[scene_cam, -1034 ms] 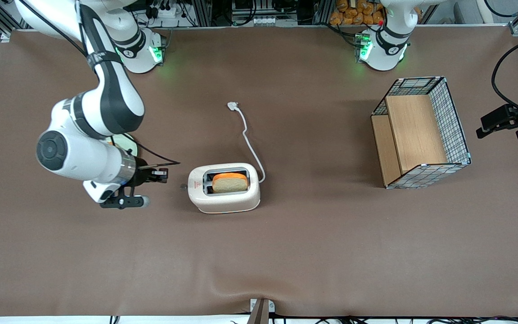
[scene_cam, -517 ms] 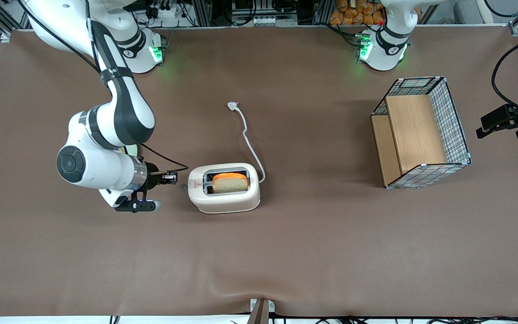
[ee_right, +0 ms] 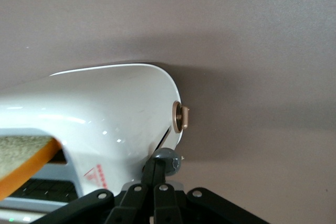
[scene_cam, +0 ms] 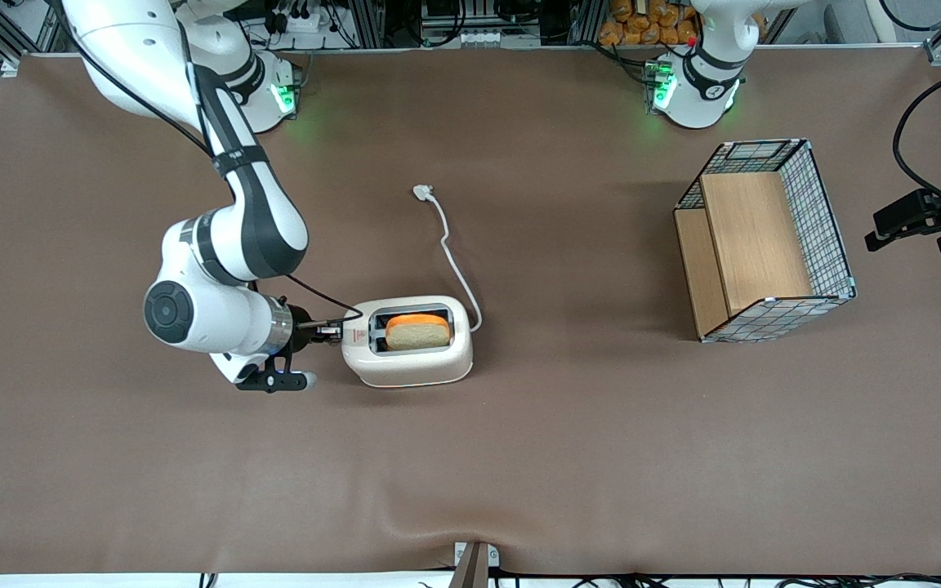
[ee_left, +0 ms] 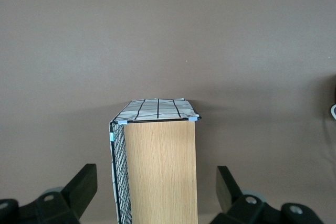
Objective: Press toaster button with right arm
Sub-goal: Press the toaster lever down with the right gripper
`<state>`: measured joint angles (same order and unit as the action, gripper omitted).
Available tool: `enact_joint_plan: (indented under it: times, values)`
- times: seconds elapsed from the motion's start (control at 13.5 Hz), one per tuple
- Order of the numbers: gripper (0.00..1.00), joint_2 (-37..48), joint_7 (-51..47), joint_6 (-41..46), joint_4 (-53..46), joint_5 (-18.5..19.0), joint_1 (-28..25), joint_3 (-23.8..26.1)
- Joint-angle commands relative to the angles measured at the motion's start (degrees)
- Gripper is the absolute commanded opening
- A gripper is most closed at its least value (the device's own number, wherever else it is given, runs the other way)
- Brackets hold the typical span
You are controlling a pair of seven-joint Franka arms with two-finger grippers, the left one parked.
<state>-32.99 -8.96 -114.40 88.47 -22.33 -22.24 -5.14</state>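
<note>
While the small white rounded two-slot toaster (scene_cam: 405,369) stands near the middle of the brown-covered table (scene_cam: 519,457), the big white and dark grey jointed right arm (scene_cam: 262,220) reaches low over the table toward the toaster's short end, the end bearing the small red mark (scene_cam: 355,334). At the arm's tip, the small black claw (scene_cam: 330,331) lies level with that end and meets it. The right wrist view shows the claw (ee_right: 156,168) clenched, its two fingers pressed together with nothing between them. Their tips touch the tiny pale grey round toaster button (ee_right: 171,162), which sticks out of the white end wall. On the same end wall, apart from the button, sits a round tan dial (ee_right: 180,116). A slice of bread with an orange crust (scene_cam: 417,331) stands in one slot. From the toaster's other short end a thin white cord (scene_cam: 448,249) runs across the table to a white plug (scene_cam: 422,192), farther from the front camera than the toaster. Toward the parked arm's end of the table, well apart from the toaster, stands a wire-mesh basket with wooden panels (scene_cam: 764,237)
</note>
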Motion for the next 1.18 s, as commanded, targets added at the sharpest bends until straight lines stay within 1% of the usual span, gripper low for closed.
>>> enact_joint_plan:
  times: [0.0,0.22,0.37,0.66,1.11]
  values:
    - [0.0,-1.6,0.4,-0.7,-0.3,-1.5,0.3,-0.5]
    - [0.0,-2.8,0.4,-0.8,-0.2,-2.1,0.8,-0.5]
    - [0.0,-3.5,1.2,-0.8,-0.1,-5.3,1.5,-0.5]
    - [0.0,-4.6,5.4,-0.8,0.4,-9.1,3.0,-0.5]
    - [0.0,-6.4,5.9,-3.9,2.0,-9.6,2.6,-0.4]
